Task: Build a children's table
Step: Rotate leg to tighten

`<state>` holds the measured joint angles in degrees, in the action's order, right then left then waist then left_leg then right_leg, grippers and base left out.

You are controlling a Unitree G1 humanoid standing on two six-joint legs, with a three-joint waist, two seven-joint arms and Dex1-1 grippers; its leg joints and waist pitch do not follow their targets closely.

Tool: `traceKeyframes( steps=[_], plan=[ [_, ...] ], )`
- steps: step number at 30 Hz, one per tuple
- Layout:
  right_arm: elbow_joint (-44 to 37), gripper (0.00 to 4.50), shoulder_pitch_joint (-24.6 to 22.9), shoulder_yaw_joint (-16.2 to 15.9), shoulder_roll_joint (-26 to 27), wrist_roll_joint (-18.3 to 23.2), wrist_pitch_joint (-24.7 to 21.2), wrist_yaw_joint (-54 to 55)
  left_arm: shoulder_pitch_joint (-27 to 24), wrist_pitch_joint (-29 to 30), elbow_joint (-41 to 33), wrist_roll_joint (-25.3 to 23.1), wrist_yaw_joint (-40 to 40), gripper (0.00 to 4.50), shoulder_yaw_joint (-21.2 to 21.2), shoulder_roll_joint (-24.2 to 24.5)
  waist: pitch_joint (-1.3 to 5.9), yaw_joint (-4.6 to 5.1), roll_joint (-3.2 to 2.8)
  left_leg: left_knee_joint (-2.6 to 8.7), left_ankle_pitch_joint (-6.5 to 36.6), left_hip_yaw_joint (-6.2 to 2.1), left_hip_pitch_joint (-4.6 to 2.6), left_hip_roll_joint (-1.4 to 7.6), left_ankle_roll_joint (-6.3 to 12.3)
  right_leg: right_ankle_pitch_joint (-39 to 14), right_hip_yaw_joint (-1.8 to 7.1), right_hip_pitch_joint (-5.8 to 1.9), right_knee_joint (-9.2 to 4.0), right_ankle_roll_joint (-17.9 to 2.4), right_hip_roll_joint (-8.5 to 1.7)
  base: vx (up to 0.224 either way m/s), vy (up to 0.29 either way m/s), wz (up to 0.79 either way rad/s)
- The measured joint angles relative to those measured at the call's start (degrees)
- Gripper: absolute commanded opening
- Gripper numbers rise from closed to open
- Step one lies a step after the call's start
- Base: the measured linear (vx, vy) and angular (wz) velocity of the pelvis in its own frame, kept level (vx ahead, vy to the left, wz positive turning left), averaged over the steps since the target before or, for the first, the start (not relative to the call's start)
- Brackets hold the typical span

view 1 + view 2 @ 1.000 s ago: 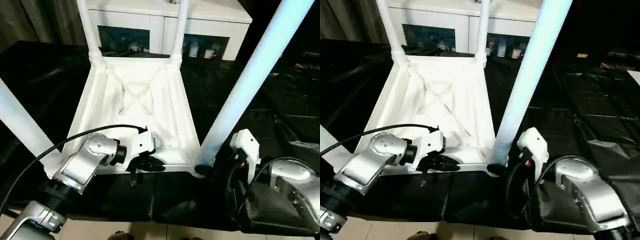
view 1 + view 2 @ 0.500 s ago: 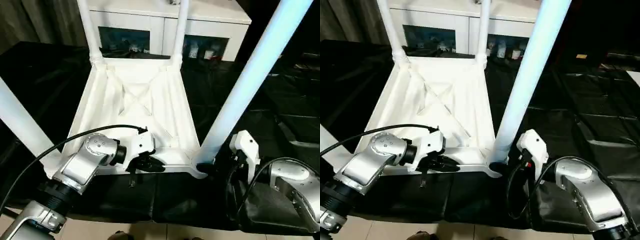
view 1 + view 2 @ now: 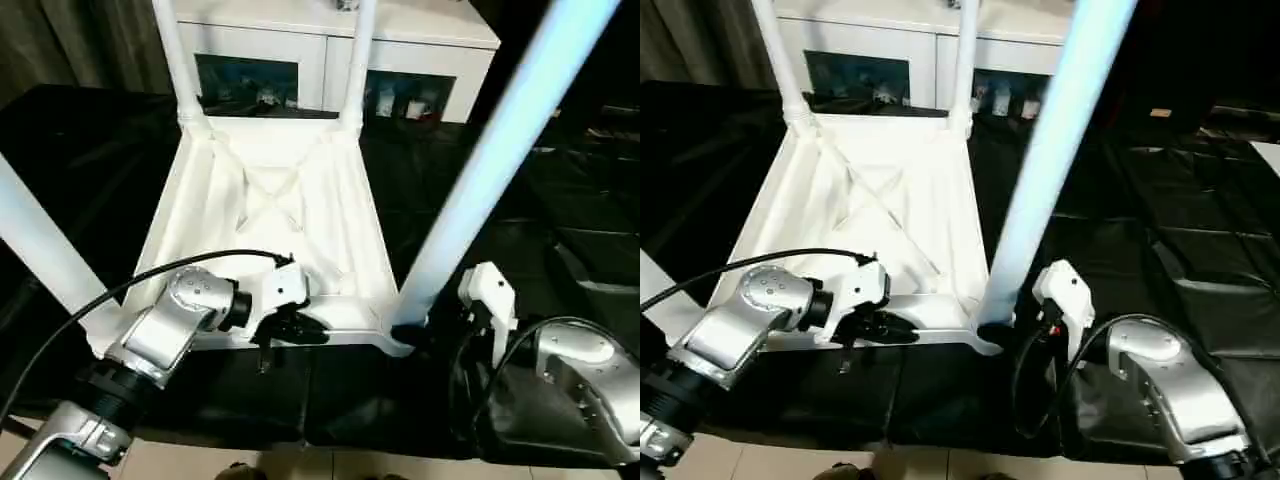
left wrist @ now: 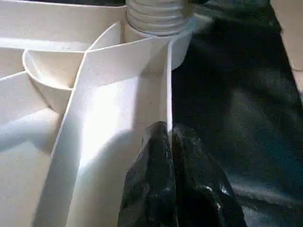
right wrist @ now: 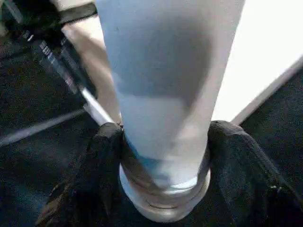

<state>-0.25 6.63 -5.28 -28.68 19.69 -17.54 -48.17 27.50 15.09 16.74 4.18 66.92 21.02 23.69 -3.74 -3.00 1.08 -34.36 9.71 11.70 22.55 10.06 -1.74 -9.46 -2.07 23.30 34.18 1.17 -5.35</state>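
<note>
The children's table lies upside down on black cloth: its ribbed white tabletop (image 3: 270,220) faces up. Two far legs (image 3: 172,60) (image 3: 360,50) stand in the back corner sockets. A near-left leg (image 3: 40,250) and a near-right leg (image 3: 490,170) rise from the front corners. My left gripper (image 4: 169,142) is shut on the tabletop's thin near rim (image 4: 168,85), a little short of the near-right socket. My right gripper (image 5: 163,189) is shut on the base of the near-right leg (image 5: 165,85), one black finger (image 5: 102,179) on each side just above the socket.
A white cabinet (image 3: 440,40) with dark glass doors stands right behind the tabletop. Black cloth (image 3: 1160,220) covers the surface around it, wrinkled at the right. A black cable (image 3: 180,265) arcs over my left forearm. Pale floor shows along the near edge.
My right gripper's fingers have closed in onto the base of the near-right leg. The left gripper keeps its hold on the rim and has not moved.
</note>
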Motion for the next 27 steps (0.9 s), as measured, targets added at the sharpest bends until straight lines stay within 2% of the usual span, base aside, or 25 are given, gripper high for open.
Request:
traceKeyframes(
  steps=[5,8,9,12,14,18,21,23,24,25,26,27],
  plan=[
    [5.6,2.49,2.5,2.4,7.4,-1.8,0.8,9.8,0.8,-1.0,3.8,-0.6,-7.7,0.0,-1.5,-5.2,-0.02,1.12,0.03,-0.01,0.0,-0.02,-0.32,0.0,-0.01,-0.2,-0.04,-0.18,-0.04,0.3,-0.02,0.0,0.0,0.0],
    [7.3,2.49,4.4,2.9,11.9,-4.0,0.2,17.5,2.1,-0.1,5.8,-2.3,-12.8,0.0,-1.8,-8.1,-0.04,1.22,0.07,0.02,0.0,-0.14,-0.34,-0.01,-0.02,-0.2,-0.15,-0.16,-0.08,0.3,-0.02,0.0,0.0,0.0],
    [8.5,2.49,5.5,3.8,15.2,-5.3,0.1,22.5,3.0,1.4,6.9,-3.2,-15.9,0.0,-2.2,-10.3,-0.06,1.33,0.09,0.01,0.0,-0.2,-0.38,-0.01,-0.02,-0.2,-0.2,-0.16,-0.11,0.3,-0.02,0.0,0.0,0.0],
    [10.3,2.48,7.3,4.5,18.3,-7.4,0.1,29.5,4.1,3.5,8.1,-4.7,-21.0,0.0,-2.3,-13.4,-0.1,1.31,0.15,0.02,0.0,-0.32,-0.34,-0.05,-0.02,-0.2,-0.32,-0.16,-0.38,0.3,-0.02,0.0,0.0,0.0],
    [12.5,2.48,9.2,6.3,22.6,-8.4,0.2,35.0,5.2,3.3,9.4,-7.0,-24.0,0.0,-1.8,-15.1,-0.1,1.47,0.2,0.02,0.0,-0.37,-0.35,-0.05,-0.02,-0.2,-0.36,-0.19,-0.61,0.3,-0.01,0.0,0.0,0.0],
    [15.1,2.4,11.6,7.5,26.3,-9.2,0.2,41.3,7.0,3.2,10.7,-11.0,-26.8,0.0,0.9,-15.7,-0.09,1.68,0.13,0.17,0.0,-0.59,-0.52,-0.09,-0.03,-0.2,-0.68,-0.35,-1.64,0.3,-0.01,0.0,0.0,0.0],
    [15.9,2.39,12.3,7.5,27.8,-10.7,0.2,43.1,7.4,4.5,10.7,-11.9,-26.9,0.0,1.4,-15.7,-0.1,2.36,0.1,0.19,0.0,-0.76,-0.59,-0.09,-0.02,-0.2,-1.12,-0.65,-2.32,0.3,-0.11,0.0,0.0,0.0],
    [16.2,2.37,13.0,7.5,28.6,-11.3,0.3,43.7,8.0,6.2,10.7,-12.9,-27.2,0.0,1.6,-15.7,-0.19,3.07,-0.05,0.23,0.0,-1.32,-0.65,-0.07,-0.03,-0.2,-1.88,-1.19,-3.12,0.3,-0.16,0.0,0.0,0.0],
    [16.4,2.21,13.2,7.5,29.1,-11.4,0.3,44.3,8.1,6.8,10.7,-13.3,-27.3,0.0,1.6,-15.7,-0.25,3.29,-0.13,0.41,0.1,-1.56,-0.78,-0.08,-0.04,-0.3,-2.16,-1.55,-3.42,0.2,-0.12,0.0,0.0,0.0],
    [16.4,2.21,13.2,7.5,29.5,-11.4,0.4,44.4,8.1,7.0,10.7,-13.6,-27.4,0.0,1.6,-15.7,-0.27,3.43,-0.15,0.51,0.1,-1.6,-0.81,-0.08,-0.04,-0.6,-2.27,-1.88,-3.27,-0.2,-0.13,0.0,0.0,0.0],
    [16.4,2.14,13.2,7.5,29.8,-11.4,0.4,44.6,8.1,7.1,10.7,-13.8,-27.7,0.0,1.6,-15.6,-0.31,3.46,-0.12,0.72,0.1,-1.5,-0.93,-0.08,-0.04,-1.1,-2.23,-1.89,-2.86,-0.6,-0.12,0.0,0.0,0.0],
    [16.4,2.09,13.1,7.5,30.0,-11.4,0.4,44.6,8.1,7.5,10.9,-13.9,-27.8,0.0,1.4,-15.6,-0.36,3.33,0.26,1.38,0.0,-0.79,-1.44,-0.12,-0.04,-2.0,-1.98,-1.72,-2.23,-1.1,-0.09,0.0,0.0,0.0]
  ],
)
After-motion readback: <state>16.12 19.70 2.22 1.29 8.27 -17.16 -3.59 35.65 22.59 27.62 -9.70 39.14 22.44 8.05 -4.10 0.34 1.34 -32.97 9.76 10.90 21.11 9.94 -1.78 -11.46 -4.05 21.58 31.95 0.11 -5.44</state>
